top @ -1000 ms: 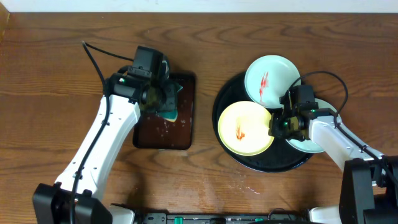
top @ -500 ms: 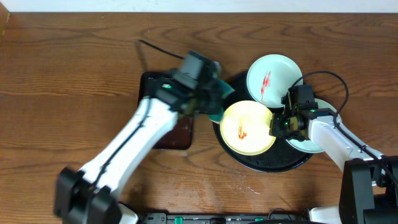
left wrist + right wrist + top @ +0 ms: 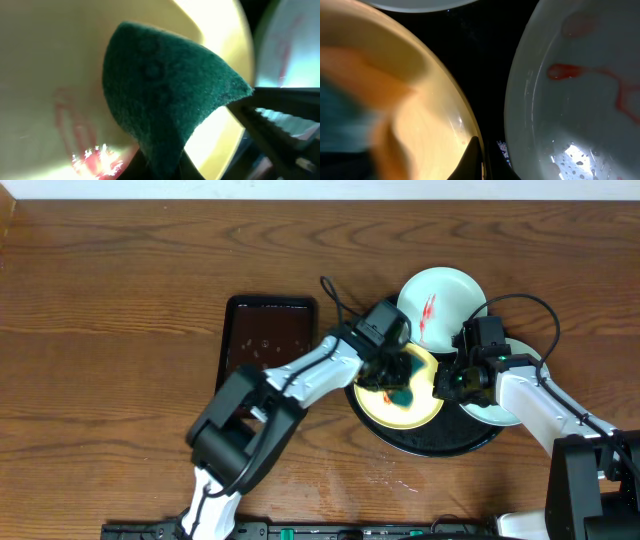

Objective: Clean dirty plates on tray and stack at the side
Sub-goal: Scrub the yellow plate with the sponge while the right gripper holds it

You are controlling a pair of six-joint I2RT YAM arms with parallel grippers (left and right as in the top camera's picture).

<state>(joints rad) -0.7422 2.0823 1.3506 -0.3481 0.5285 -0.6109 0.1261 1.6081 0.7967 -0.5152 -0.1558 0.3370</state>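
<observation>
The pale yellow plate lies on the black tray. My left gripper is shut on a teal sponge and presses it onto this plate. In the left wrist view the sponge covers the plate beside a red smear. My right gripper is shut on the yellow plate's right rim. A white plate with a red smear leans at the tray's back. Another white plate with red smears lies under my right arm.
A dark-brown rectangular tray, wet and without its sponge, sits left of the black tray. Bare wood tabletop stretches to the left and along the front. Water drops lie on the table in front of the black tray.
My left arm has swung right from the rectangular tray, carrying the sponge onto the yellow plate. The right gripper has kept its hold on the plate's rim.
</observation>
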